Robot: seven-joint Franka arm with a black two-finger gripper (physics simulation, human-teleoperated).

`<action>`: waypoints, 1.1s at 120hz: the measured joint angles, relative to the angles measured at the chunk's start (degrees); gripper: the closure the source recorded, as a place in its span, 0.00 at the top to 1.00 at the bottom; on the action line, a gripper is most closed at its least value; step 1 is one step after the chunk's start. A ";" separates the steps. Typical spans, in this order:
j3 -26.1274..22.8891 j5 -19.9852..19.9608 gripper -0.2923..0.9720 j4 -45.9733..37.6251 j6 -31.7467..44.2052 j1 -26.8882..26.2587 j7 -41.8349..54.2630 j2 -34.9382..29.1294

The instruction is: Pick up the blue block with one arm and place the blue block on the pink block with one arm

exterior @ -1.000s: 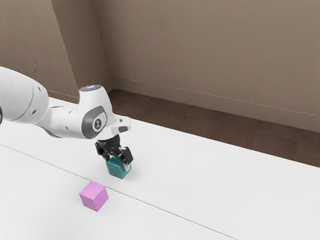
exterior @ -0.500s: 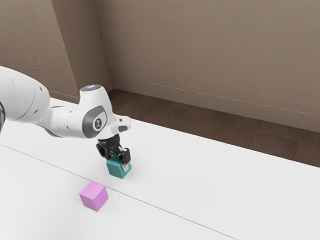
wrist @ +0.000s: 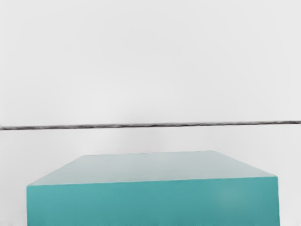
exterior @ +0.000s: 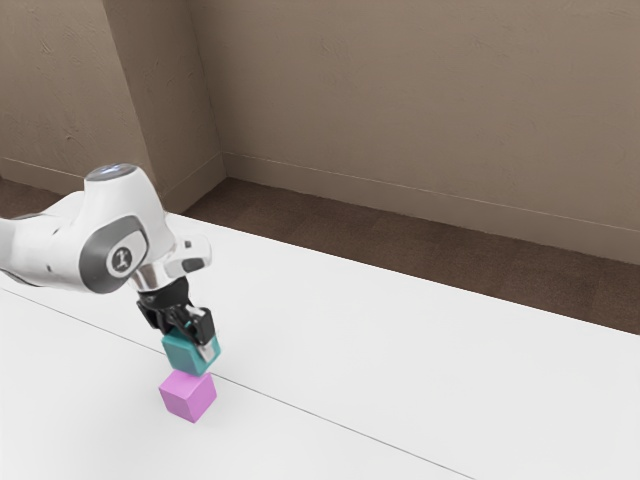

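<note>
Jaws closed on blue block [exterior: 181, 355], hiding its upper part. Block held directly above pink block [exterior: 187, 394], near surface [exterior: 420, 380]; contact between blocks unclear. Wrist view: blue block cut off at frame edge, dark seam [wrist: 150, 125] beyond.

Beige plaster walls [exterior: 420, 90] with a pale baseboard [exterior: 430, 205] meet a dark brown floor [exterior: 450, 250] behind the white table [exterior: 420, 340], which a thin dark line [wrist: 150, 125] crosses.
</note>
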 joint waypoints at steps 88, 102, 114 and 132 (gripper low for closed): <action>-1.67 -0.97 0.68 -3.41 -1.90 1.88 -2.64 -3.57; -3.17 -0.04 0.72 10.17 -8.14 4.10 -2.48 -6.58; -0.25 3.37 0.74 24.06 -15.77 4.38 -1.25 -5.44; 1.74 7.69 0.75 31.28 -23.95 2.40 2.85 -3.48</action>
